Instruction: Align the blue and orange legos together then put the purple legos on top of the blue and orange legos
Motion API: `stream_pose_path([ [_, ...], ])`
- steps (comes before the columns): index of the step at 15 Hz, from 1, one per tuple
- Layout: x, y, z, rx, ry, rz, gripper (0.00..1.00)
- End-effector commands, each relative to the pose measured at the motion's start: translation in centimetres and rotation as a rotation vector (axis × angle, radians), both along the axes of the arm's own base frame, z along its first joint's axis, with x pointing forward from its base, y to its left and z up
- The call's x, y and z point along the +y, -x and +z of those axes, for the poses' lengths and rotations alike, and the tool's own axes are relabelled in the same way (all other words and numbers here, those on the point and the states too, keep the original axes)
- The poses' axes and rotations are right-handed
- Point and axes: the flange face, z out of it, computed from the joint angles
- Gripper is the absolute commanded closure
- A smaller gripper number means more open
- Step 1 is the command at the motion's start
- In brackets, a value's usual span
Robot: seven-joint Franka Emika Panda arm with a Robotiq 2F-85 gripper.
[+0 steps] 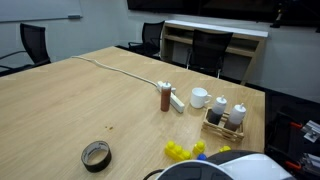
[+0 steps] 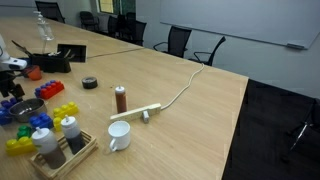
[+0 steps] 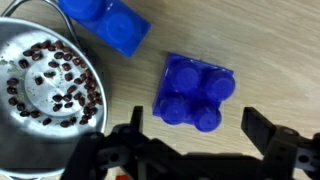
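Note:
In the wrist view a small four-stud brick (image 3: 196, 90) of deep blue-violet lies flat on the wooden table, studs up. I cannot tell whether it is the blue lego or a purple one. My gripper (image 3: 197, 122) hovers over it, open, one finger on each side of its near edge, holding nothing. A longer brick of a brighter, plain blue lies further off, cut by the frame's top. A red-orange brick (image 2: 35, 72) sits near the arm in an exterior view. The gripper itself shows at the left edge of one exterior view.
A metal bowl (image 3: 15, 50) of coffee beans stands just left of the brick, also seen from outside (image 2: 25, 108). Yellow bricks (image 2: 65, 110), a brown bottle (image 2: 121, 98), a white mug (image 2: 118, 135), a wooden caddy of bottles (image 2: 60, 150) and a tape roll (image 1: 96, 155) stand on the table.

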Motion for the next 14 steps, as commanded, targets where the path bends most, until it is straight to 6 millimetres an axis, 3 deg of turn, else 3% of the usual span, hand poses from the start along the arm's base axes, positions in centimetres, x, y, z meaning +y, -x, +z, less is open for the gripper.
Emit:
stream_pose_path([
  [1,-0.6,0.2,-0.4,0.017,-0.044,-0.053,0.00],
  [6,-2.1,0.3,-2.0,0.095,-0.072,-0.155,0.00],
  [14,-2.7,0.7,-2.7,0.152,-0.083,-0.207,0.00],
])
